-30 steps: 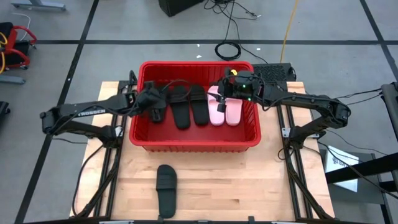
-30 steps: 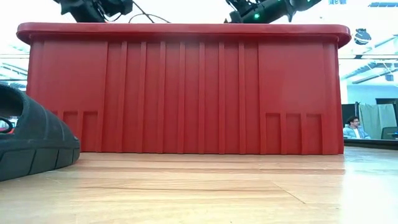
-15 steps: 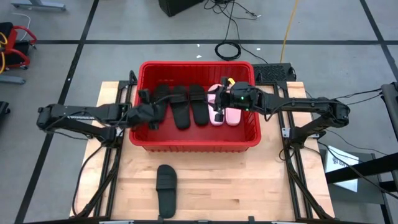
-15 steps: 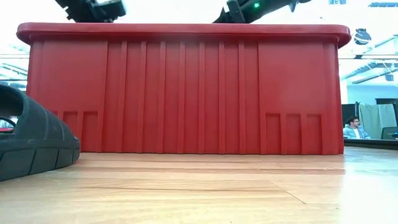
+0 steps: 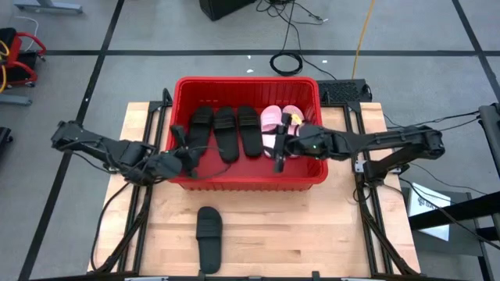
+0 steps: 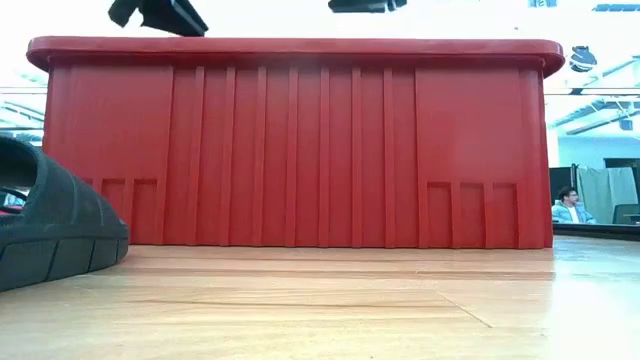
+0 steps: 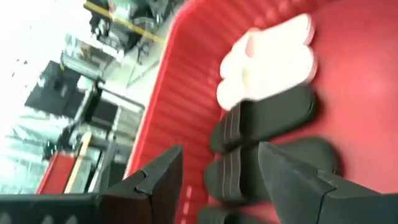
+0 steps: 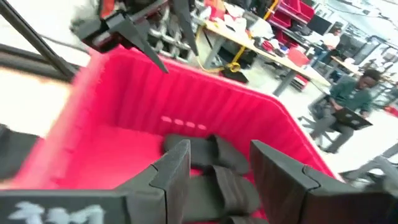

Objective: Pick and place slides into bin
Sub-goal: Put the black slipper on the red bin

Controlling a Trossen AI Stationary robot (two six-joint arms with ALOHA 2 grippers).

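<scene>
Overhead, both claws gape empty: left claw (image 5: 181, 161) and right claw (image 5: 279, 153) above the bin (image 5: 242, 181)

Under me lies a pale wooden tabletop (image 5: 273, 226), set on a grey floor (image 5: 117, 70) crossed by dark lines. Black and yellow cables (image 5: 312, 35) trail across that floor beyond the table. Past my right wrist I see workbenches (image 8: 249, 37) heaped with clutter and red shelving (image 8: 298, 15), and a seated person (image 8: 348, 102) bent over a laptop (another person (image 6: 568, 207) shows at table height). The room is brightly lit.
</scene>
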